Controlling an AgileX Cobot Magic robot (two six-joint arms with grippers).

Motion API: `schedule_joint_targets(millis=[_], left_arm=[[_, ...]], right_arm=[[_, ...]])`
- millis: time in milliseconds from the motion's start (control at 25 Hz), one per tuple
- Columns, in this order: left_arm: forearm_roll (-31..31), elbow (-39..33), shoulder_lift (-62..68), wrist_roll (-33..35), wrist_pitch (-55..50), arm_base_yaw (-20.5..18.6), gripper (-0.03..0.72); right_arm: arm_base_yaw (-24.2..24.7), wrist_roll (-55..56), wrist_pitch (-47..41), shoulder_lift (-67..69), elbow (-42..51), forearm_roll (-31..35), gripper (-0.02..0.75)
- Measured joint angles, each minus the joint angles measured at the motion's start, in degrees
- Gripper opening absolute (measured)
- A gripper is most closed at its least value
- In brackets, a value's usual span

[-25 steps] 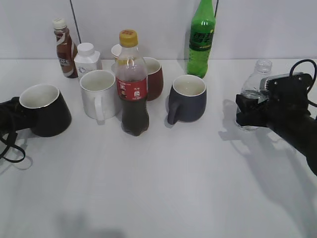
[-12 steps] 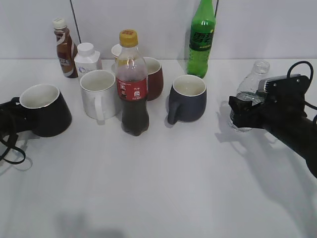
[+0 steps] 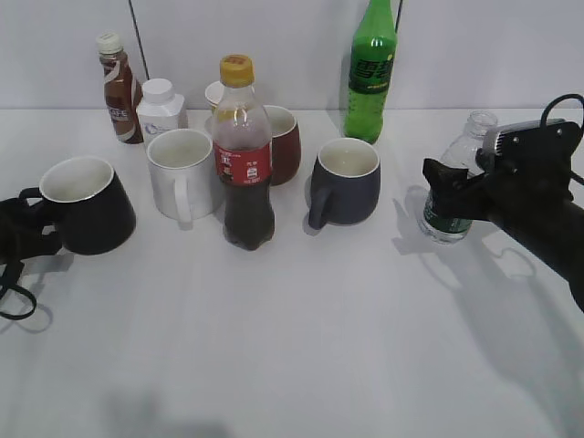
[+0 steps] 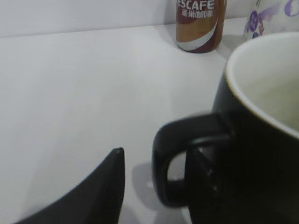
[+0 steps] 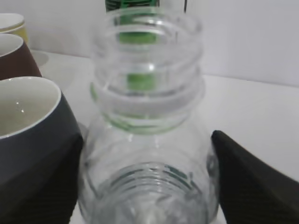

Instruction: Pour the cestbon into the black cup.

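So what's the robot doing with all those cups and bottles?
The right hand is letting go of the small clear water bottle, which has no cap, over on the right. The left hand sits by the handle of the black cup on the left. Nothing is being poured any more.

Clear ribbed plastic cestbon [image 3: 451, 190]; glossy black cup [image 3: 87, 204]

Bright, even light from above, soft grey shadows on the white bench [image 3: 292, 347], small glints on the cola bottle [image 3: 245, 155], right wrist view blurred on the clear bottle [image 5: 147, 140], black cup [image 4: 261, 154] soft up close
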State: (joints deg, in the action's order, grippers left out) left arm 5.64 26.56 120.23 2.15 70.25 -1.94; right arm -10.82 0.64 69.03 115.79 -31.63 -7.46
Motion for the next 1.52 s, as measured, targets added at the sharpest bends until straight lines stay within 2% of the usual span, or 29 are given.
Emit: schedule_joint_targets(millis=[280, 600, 800, 920, 1080, 1200, 1400, 1520], left_arm=[[-1.02, -3.6, -0.23, 0.21, -0.09, 0.0, 0.333], [-0.87, -7.53, -4.83, 0.21, -0.82, 0.05, 0.333], [-0.05, -11.82, -12.56, 0.1, -0.93, 0.05, 0.333], [-0.05, -13.42, -19.96, -2.83, -1.55, 0.05, 0.333], [0.65, -13.59, -34.89, -8.64, -15.44, 0.05, 0.333], [1.58, -11.78, -47.93, -12.81, -33.64, 0.3, 0.333], [1.86, -2.24, -68.26, -15.01, -71.06, 2.6, 0.333], [-1.74, 3.66, -80.1, -15.04, -89.43, 3.46, 0.334]], right_arm=[[0.0, 0.04, -1.66, -1.44, 0.0, 0.0, 0.626], [0.0, 0.04, -6.02, -9.31, 0.05, 0.51, 0.626], [0.0, 0.04, -13.39, -18.5, 0.05, 1.39, 0.626], [0.0, 0.04, -19.92, -25.8, 0.05, 1.45, 0.626], [0.0, 0.04, -31.92, -35.61, -0.49, 1.45, 0.622], [0.0, 0.04, -42.5, -43.34, -1.42, 1.45, 0.612], [0.0, 0.04, -60.98, -56.51, -2.25, 1.45, 0.592], [0.0, 0.04, -73.5, -66.14, -2.32, 1.77, 0.591]])
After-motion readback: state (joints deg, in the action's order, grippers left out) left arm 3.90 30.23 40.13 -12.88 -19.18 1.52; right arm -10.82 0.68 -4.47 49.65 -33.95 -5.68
